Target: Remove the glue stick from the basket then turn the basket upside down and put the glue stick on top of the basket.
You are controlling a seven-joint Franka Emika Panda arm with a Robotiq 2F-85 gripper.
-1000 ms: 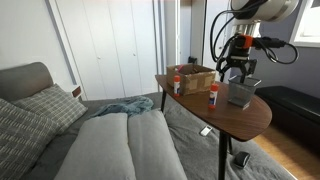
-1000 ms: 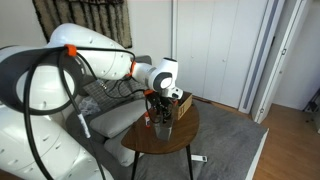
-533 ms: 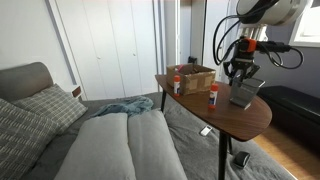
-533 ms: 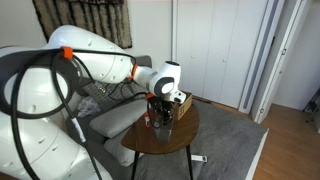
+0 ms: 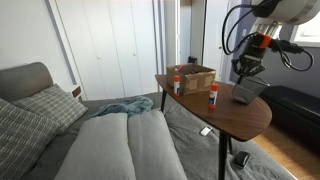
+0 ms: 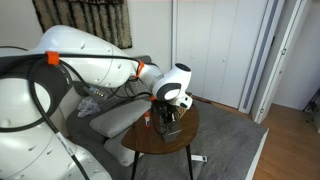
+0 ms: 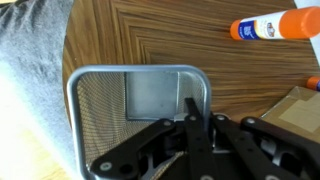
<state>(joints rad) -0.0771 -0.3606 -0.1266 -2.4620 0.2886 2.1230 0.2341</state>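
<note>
My gripper (image 5: 247, 74) is shut on one wall of the grey mesh basket (image 5: 245, 92), which rests tilted on the round wooden table (image 5: 240, 118). In the wrist view the fingers (image 7: 190, 108) pinch the basket's rim (image 7: 204, 92), one inside and one outside. The basket's inside (image 7: 135, 95) is empty. The glue stick (image 5: 213, 95), white with a red-orange cap, stands upright on the table beside the basket. It shows at the top right of the wrist view as the glue stick (image 7: 275, 27). In an exterior view the gripper (image 6: 170, 108) holds the basket (image 6: 170, 122) on the table.
A brown cardboard box (image 5: 195, 77) sits at the back of the table, with a second red-topped white glue stick beside it. A grey sofa (image 5: 120, 140) with cushions lies below the table. The table's edge (image 7: 70, 50) is close to the basket.
The gripper has shifted sideways, tilting the basket, then shut on the basket's wall. The glue stick has not moved.
</note>
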